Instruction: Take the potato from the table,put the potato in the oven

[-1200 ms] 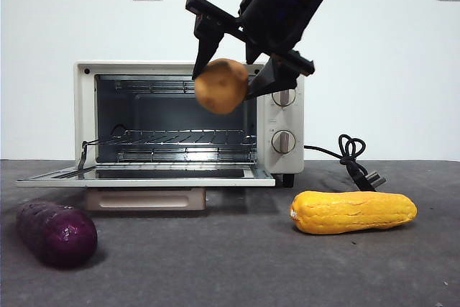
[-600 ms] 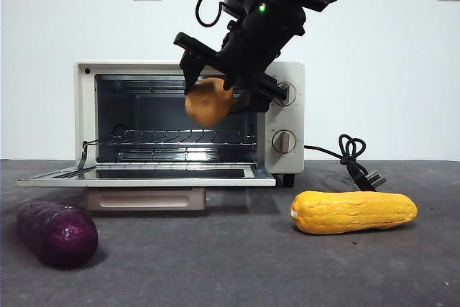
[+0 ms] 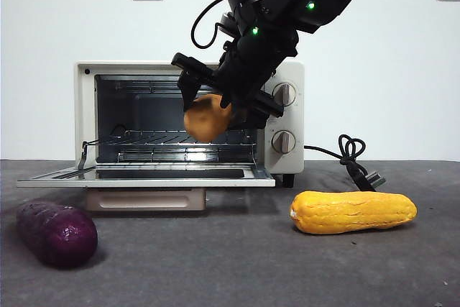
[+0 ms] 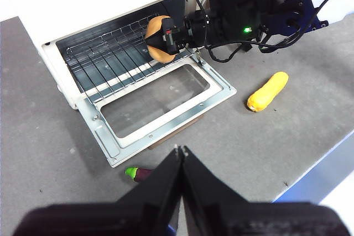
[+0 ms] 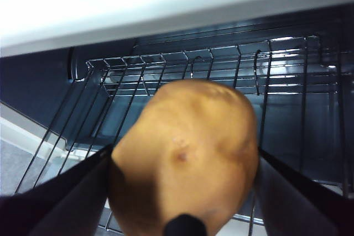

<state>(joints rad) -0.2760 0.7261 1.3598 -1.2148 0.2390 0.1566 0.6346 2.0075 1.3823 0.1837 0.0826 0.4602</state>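
Clamped on the potato (image 3: 207,117) from both sides, the right gripper's (image 3: 215,102) jaws hold it at the mouth of the oven (image 3: 188,121), resting on the wire rack (image 3: 183,136).

Going left to right in the front view: a dark purple eggplant (image 3: 56,232) lies on the table (image 3: 230,264) at about 8 o'clock from the potato, below the dropped oven door (image 3: 146,175). The oven stands open behind it. At about 4 o'clock lies the long yellow-orange vegetable (image 3: 353,211), with the black cord (image 3: 351,154) behind it.

From the right wrist, the potato (image 5: 185,164) sits squarely between the jaws, its long axis running roughly along the line of reach. The rack (image 5: 221,81) and dark cavity lie straight ahead at 12 o'clock. So the coming move looks like opening the jaws to let go of the potato, and the right arm is plainly the nearer one.

In the left wrist view the left gripper (image 4: 180,152) hangs well apart from the oven (image 4: 110,37), jaws pressed together on nothing.
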